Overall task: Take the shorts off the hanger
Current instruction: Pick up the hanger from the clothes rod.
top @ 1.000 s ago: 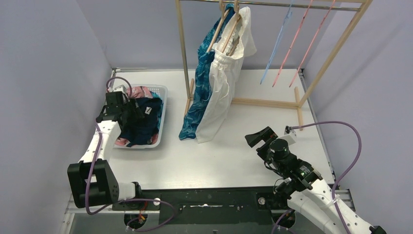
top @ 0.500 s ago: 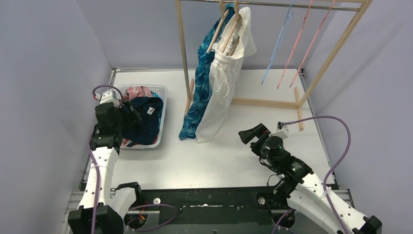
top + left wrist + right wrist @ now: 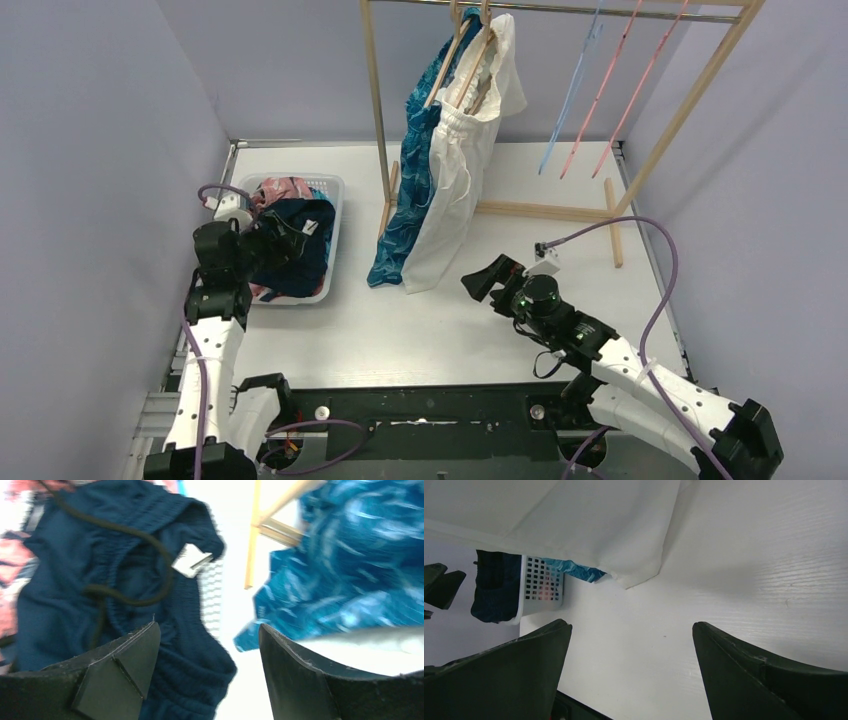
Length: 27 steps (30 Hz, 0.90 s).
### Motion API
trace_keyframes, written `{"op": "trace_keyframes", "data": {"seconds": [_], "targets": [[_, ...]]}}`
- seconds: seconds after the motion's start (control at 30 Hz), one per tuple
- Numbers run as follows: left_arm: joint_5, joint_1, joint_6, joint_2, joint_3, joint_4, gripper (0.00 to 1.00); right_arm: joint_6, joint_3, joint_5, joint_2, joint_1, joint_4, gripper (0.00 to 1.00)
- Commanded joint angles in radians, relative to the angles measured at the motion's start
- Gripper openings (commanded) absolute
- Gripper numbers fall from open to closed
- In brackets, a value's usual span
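Left tool (image 3: 272, 236) was open wide and held nothing. It hung over the white basket (image 3: 337, 222) at the left side of the worktop (image 3: 520, 180). Navy shorts (image 3: 300, 255) lay on top of the pile in that basket. The left wrist view showed them right under the tool's two black fingers (image 3: 127, 660). A black cord (image 3: 125, 540) curled on the navy cloth, and a small white tag (image 3: 192, 560) stuck up beside it. Pink flowery shorts (image 3: 285, 188) peeked out at the back of the basket.

Two more pairs hung from wooden hangers (image 3: 470, 60) on the wooden rack (image 3: 375, 90). Blue leaf-pattern shorts (image 3: 405, 190) hung on the left. White drawstring shorts (image 3: 455, 190) hung on the right, touching the blue pair. Both pairs reached down to the worktop.

Right tool (image 3: 482, 281) was open wide too, with nothing in it. It sat low over the worktop and pointed at the bottom corner of the white shorts. It was near them but not touching.

A thin blue hanger (image 3: 570, 105) and two thin pink hangers (image 3: 625, 80) hung bare at the right end of the rack.
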Motion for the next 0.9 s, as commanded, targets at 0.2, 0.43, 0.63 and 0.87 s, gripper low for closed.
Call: {"op": "trace_keyframes", "data": {"seconds": [0.2,0.43,0.63,0.87], "targets": [[0.463,-0.126,-0.118,0.008,0.180,0.119,0.71,-0.005,-0.068,0.164,-0.012,0.090,0.164,0.98],[0.317,-0.385,-0.113,0.043,0.288,0.122,0.69,0.015,-0.049,0.197,0.011,0.089,0.130,0.98],[0.215,-0.591,-0.118,0.128,0.370,0.119,0.68,0.045,-0.027,0.231,0.014,0.088,0.082,0.98],[0.108,-0.763,-0.117,0.214,0.455,0.150,0.66,0.083,-0.014,0.268,0.002,0.086,0.000,0.98]]}}
